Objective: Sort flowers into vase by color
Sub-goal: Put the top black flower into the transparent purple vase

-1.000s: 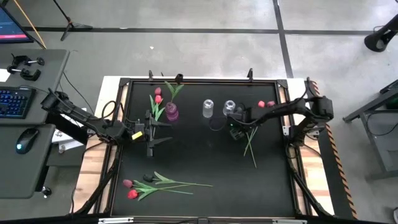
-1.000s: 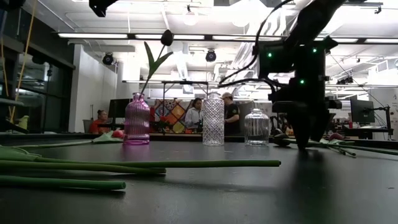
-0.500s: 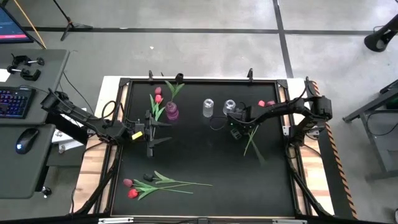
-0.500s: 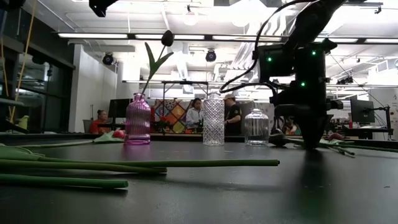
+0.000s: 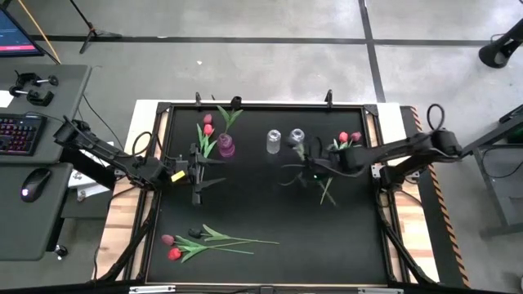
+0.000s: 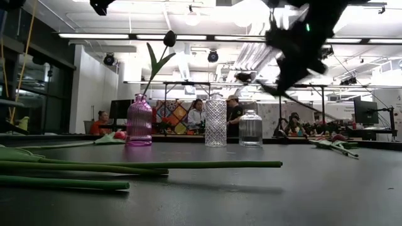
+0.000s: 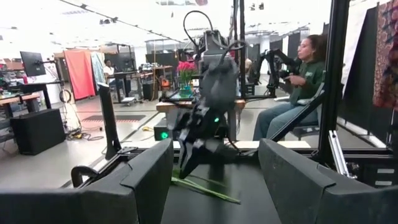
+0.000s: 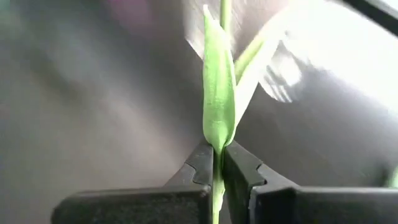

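Now R gripper [image 8: 217, 163] pinching flower stem [image 8: 219, 106]

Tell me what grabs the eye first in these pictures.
The right end effector is shut on a green tulip stem, held up off the table right of the middle. At the back left a pink vase already holds one dark-headed flower, with two clear vases beside it. The left end effector waits open near the pink vase, and loose tulips lie at the front left.

Overhead looks down; low level; both share table [image 5: 245, 204].
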You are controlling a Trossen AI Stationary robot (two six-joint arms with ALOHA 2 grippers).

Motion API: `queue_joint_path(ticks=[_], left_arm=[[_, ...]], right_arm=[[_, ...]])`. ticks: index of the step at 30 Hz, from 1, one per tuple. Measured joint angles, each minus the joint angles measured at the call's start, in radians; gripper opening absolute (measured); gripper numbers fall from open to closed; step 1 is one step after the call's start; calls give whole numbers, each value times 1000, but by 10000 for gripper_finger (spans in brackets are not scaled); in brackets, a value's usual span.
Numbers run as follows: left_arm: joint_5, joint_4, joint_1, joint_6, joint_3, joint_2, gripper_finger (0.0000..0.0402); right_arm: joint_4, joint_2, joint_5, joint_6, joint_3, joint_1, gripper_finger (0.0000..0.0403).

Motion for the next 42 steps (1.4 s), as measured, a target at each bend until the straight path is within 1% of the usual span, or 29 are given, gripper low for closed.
queue_joint_path(ticks=[4, 7, 10, 14, 16, 18, 21, 24, 27, 33, 35, 40, 42], left_arm=[[0, 1, 0, -16, 0, 0, 225], [0, 3, 0, -16, 0, 0, 225], [10, 18, 0, -16, 0, 0, 225], [51, 38, -1, -15, 0, 0, 225], [74, 38, -7, -6, 0, 0, 225], [79, 38, -20, 11, 0, 0, 225], [76, 42, -35, 36, 0, 0, 225], [75, 55, -44, 47, 0, 0, 225], [71, 54, -45, 54, 0, 0, 225], [63, 54, -45, 56, 0, 0, 225], [63, 54, -45, 56, 0, 0, 225], [63, 53, -45, 56, 0, 0, 225], [63, 53, -45, 56, 0, 0, 225]], right_arm=[[280, -21, 49, -145, 1, 51, 2], [499, 3, 52, -268, 1, 68, 1], [758, 52, 52, -448, 1, 72, 1], [1182, 162, 38, -725, 2, 50, 1], [1393, 226, -9, -830, 2, 28, 1], [1583, 287, -74, -888, 2, 0, 0], [1804, 371, -174, -914, 2, -54, 0], [1961, 439, -267, -904, 2, -113, 0], [2039, 483, -316, -857, 17, -165, 0], [2014, 527, -377, -862, 118, -212, 0], [1974, 535, -388, -869, 162, -217, 0], [1791, 535, -398, -901, 247, -231, 0], [1770, 536, -395, -926, 265, -237, 0]])
